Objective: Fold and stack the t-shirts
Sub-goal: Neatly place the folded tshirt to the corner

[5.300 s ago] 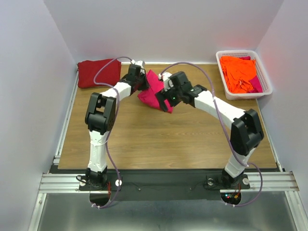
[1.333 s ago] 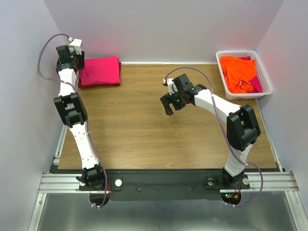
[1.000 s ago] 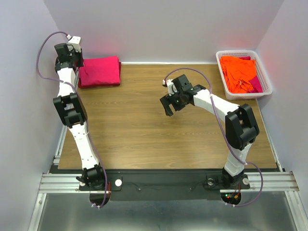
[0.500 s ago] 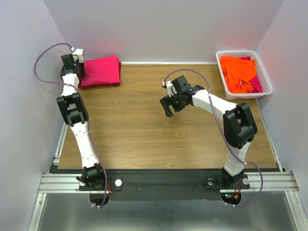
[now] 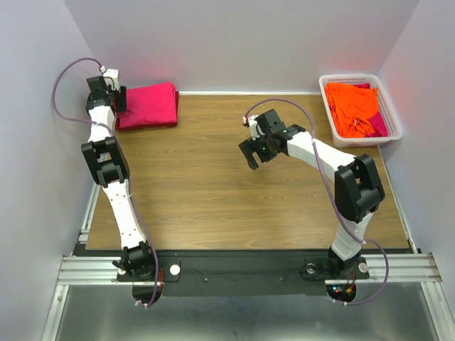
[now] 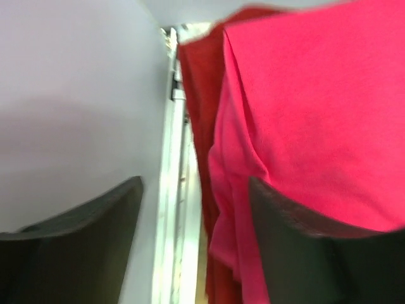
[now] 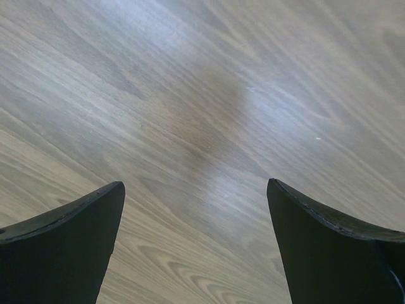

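Two folded short-sleeved cloth t-shirts lie stacked in the far left corner of the brown wood-grain counter (image 5: 213, 199): a bright pink-red t-shirt (image 5: 149, 103) on top and a dark maroon-red t-shirt (image 5: 146, 126) under it, showing as a darker strip along the stack's near and left edges. The left gripper (image 5: 119, 99) is at the left edge of this stack, its arm reaching up along the counter's left edge. In the left wrist view its fingers are spread wide (image 6: 195, 182). The pink-red shirt (image 6: 316, 114) fills the right side of that view and the maroon shirt (image 6: 196, 95) peeks out along its left edge. One dark finger (image 6: 316, 253) overlaps the pink cloth in that view, while the other finger (image 6: 82, 253) is out over the white metal rail (image 6: 171, 190) and the pale grey wall (image 6: 63, 95). Whether either finger touches the cloth cannot be told.

The right gripper (image 5: 249, 155) hangs above the middle of the counter, nearer the far edge, well apart from both the stack and the basket. Its wrist view shows the fingers held apart (image 7: 195, 183) with only bare wood (image 7: 202, 114) between them.

A white latticed plastic basket (image 5: 395, 122) sits in the far right corner. It holds crumpled orange cloth t-shirts (image 5: 352, 106), with a bit of pink-red cloth (image 5: 379, 125) showing at its near right side.
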You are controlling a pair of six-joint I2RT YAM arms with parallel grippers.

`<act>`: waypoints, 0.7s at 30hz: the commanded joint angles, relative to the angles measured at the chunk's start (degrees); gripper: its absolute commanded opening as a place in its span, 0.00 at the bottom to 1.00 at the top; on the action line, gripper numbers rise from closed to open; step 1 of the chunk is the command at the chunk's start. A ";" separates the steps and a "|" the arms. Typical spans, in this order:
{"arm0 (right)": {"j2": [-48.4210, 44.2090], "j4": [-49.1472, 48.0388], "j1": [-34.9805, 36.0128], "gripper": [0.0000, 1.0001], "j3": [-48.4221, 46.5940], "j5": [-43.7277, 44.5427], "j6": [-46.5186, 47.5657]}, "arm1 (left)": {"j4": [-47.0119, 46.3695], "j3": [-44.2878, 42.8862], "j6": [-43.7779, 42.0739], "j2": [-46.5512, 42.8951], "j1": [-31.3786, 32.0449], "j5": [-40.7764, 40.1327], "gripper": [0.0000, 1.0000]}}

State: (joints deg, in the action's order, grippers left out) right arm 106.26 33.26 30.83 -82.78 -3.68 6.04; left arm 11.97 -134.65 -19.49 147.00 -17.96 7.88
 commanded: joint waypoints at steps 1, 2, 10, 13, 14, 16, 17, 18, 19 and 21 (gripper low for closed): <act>-7.46 -0.56 -1.38 1.00 -2.03 3.24 0.90 | -0.90 -1.76 -0.46 -15.33 -2.26 -1.64 0.87; -8.08 -0.56 -2.17 1.00 -2.12 3.24 0.99 | -0.37 -1.93 -0.73 -17.51 -2.26 -1.81 0.93; -15.37 -0.65 -7.36 1.00 -1.86 1.84 0.64 | 7.44 0.08 -1.87 -27.90 -0.51 0.12 0.99; -18.27 -0.65 -9.47 1.00 -1.42 0.08 -0.41 | 9.65 5.68 -3.01 -33.69 2.56 0.03 0.99; -18.89 -0.65 -9.99 1.00 -1.16 -1.14 -0.77 | 10.00 7.54 -3.19 -37.01 3.62 0.03 0.99; -20.56 -0.65 -11.66 1.00 -0.63 -2.46 -1.91 | 10.79 11.67 -3.28 -40.28 7.05 0.12 0.99; -21.09 -0.56 -12.19 1.00 0.25 -3.08 -2.35 | 11.58 15.95 -2.93 -41.95 8.19 0.55 0.99; -21.96 -0.56 -13.24 1.00 0.69 -4.22 -3.22 | 12.11 18.17 -2.75 -44.93 11.24 0.91 0.99; -22.58 -0.65 -13.60 1.00 1.30 -4.75 -3.67 | 12.55 20.28 -2.40 -46.52 12.67 0.82 0.99; -23.63 -0.73 -14.74 1.00 3.41 -6.24 -4.63 | 12.55 27.31 -0.30 -50.75 15.66 1.17 0.99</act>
State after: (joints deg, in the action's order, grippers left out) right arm 85.62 33.15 17.58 -81.67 -6.09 4.08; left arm 20.78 -114.80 -21.32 101.67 -7.29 7.35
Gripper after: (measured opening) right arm 0.999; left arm 0.986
